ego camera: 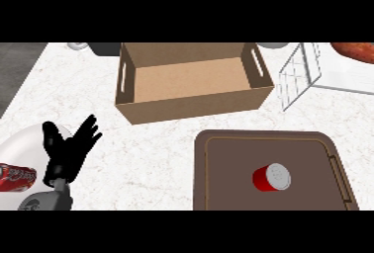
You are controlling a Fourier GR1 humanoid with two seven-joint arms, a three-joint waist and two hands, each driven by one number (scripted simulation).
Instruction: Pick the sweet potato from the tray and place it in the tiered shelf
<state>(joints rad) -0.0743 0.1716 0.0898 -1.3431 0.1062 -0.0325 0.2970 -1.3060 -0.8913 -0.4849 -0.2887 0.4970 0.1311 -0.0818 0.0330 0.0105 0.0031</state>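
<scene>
A reddish-brown sweet potato [355, 52] lies at the far right, cut by the view's edge, on the white surface of the wire tiered shelf [298, 74]. The brown tray [219, 168] sits at the lower right and holds only a small red can with a white top [272, 177]. My left hand [64, 155] stands at the lower left, fingers up and spread, holding nothing, well away from the tray and the shelf. My right hand does not show.
An open cardboard box [191, 106] with handle slots stands at the back centre, between my left hand and the shelf. A white plate [18, 143] at the left edge carries a red drinks can [15, 178]. The counter's dark edge [15, 69] runs along the far left.
</scene>
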